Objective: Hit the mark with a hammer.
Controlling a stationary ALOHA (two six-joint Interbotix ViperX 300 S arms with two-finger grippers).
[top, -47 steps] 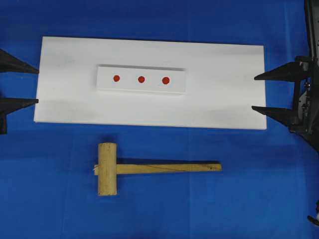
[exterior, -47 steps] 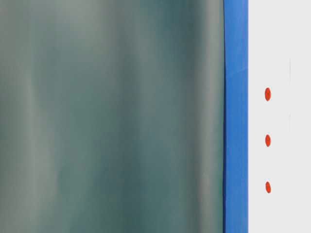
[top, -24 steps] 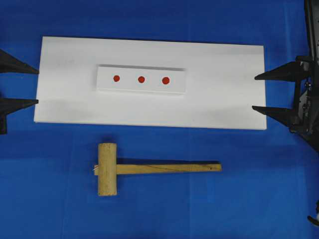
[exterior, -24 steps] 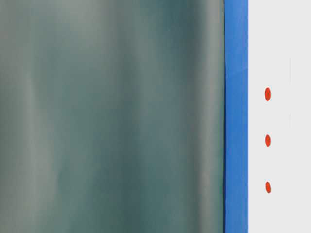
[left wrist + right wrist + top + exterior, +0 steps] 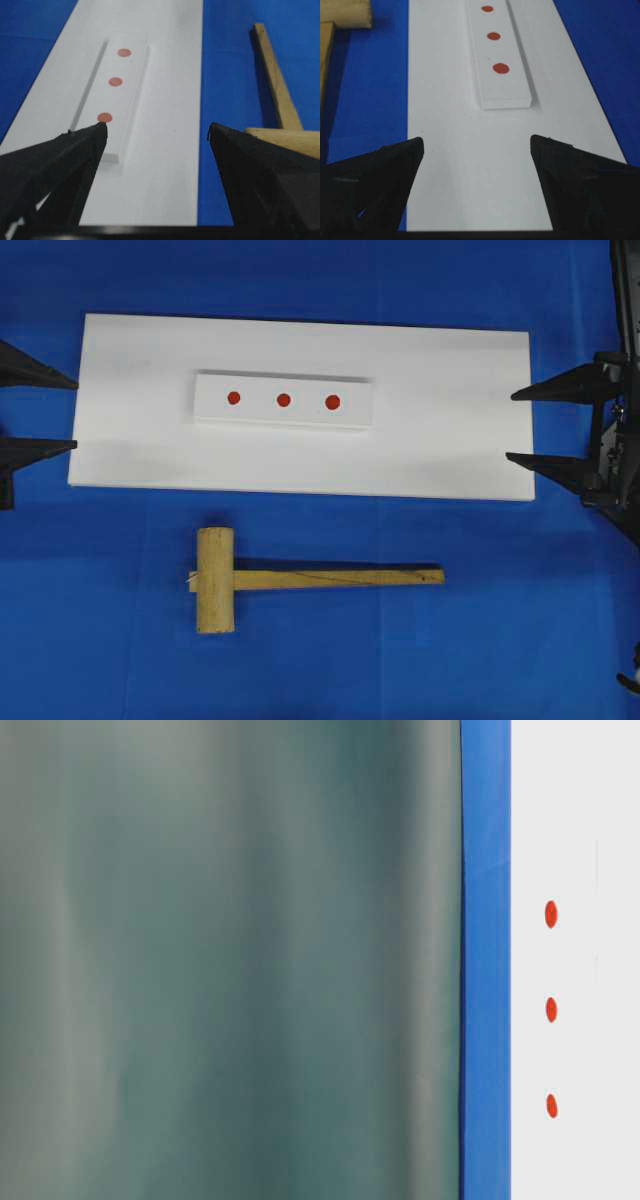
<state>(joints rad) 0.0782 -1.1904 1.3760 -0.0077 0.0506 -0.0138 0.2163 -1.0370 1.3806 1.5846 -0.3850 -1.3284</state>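
In the lower middle of the overhead view we see the hammer [image 5: 300, 578] lying flat on the blue cloth [image 5: 520, 640], its thick head at the left and its long handle running to the right. Nothing touches it. Just above it in the frame lies the white board [image 5: 450, 410], and on the board's middle sits a smaller white strip [image 5: 283, 400] bearing three red dots [image 5: 283, 399] in a row.

At the left edge of that view the left gripper [image 5: 40, 412] points toward the board's short end, its jaws spread wide and empty. At the right edge the right gripper [image 5: 525, 426] faces the opposite end, jaws likewise wide apart and holding nothing. Both hang well away from the hammer.

Compared with a second ago, we find no change: hammer, board, strip and both grippers sit exactly where they were.

The table-level view is mostly a blurred grey-green surface, with a band of blue and the three dots at the right of the frame.
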